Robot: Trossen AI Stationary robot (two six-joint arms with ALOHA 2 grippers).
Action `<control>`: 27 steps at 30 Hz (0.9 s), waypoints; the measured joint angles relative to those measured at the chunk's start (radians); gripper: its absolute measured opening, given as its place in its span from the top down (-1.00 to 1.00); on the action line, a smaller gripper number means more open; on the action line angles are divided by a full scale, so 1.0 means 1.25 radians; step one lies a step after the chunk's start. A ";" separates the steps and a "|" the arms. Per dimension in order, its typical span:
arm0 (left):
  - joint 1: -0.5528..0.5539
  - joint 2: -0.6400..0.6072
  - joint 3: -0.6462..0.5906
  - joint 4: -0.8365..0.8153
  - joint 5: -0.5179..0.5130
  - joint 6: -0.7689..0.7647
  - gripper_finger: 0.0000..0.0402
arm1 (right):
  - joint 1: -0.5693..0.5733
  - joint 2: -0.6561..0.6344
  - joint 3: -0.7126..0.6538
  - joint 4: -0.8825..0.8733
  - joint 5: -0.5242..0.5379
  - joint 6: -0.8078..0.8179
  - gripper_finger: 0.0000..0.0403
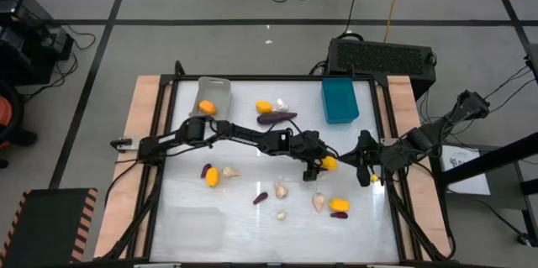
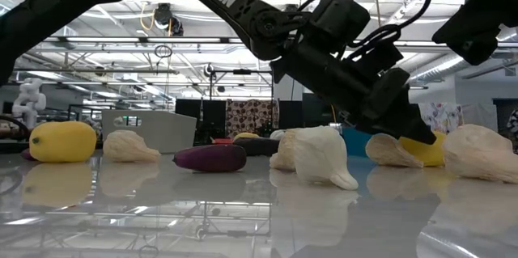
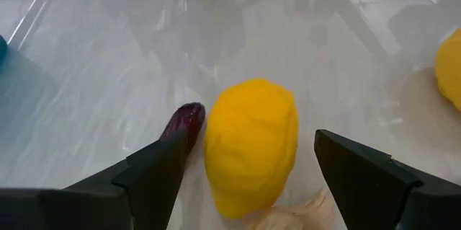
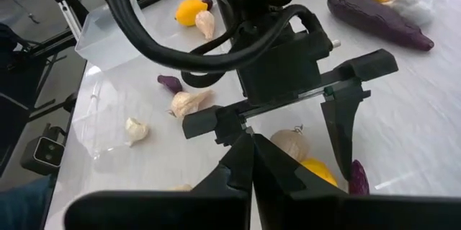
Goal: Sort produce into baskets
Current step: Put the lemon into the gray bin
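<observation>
The white tabletop (image 1: 252,218) carries three baskets: the clear basket (image 1: 195,226) at the near left, the grey basket (image 1: 213,98) and the teal basket (image 1: 340,100) along the far edge. Produce lies scattered between them. The left end effector (image 1: 318,165), fingers apart, straddles a yellow fruit (image 3: 251,143), unclamped, with a small purple piece (image 3: 186,120) just beside it. The right end effector (image 1: 363,160), fingers together, holds nothing and hovers just beside the left one.
</observation>
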 joint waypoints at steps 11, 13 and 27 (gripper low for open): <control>0.000 0.000 0.000 -0.017 -0.016 -0.006 -0.22 | 0.000 0.000 0.000 0.011 0.000 -0.001 1.00; 0.000 0.000 0.000 -0.015 -0.016 -0.008 -0.17 | 0.000 0.000 0.000 0.011 0.000 -0.001 1.00; -0.001 0.000 0.002 -0.011 -0.016 -0.049 0.11 | 0.000 0.000 0.000 0.012 0.000 -0.007 1.00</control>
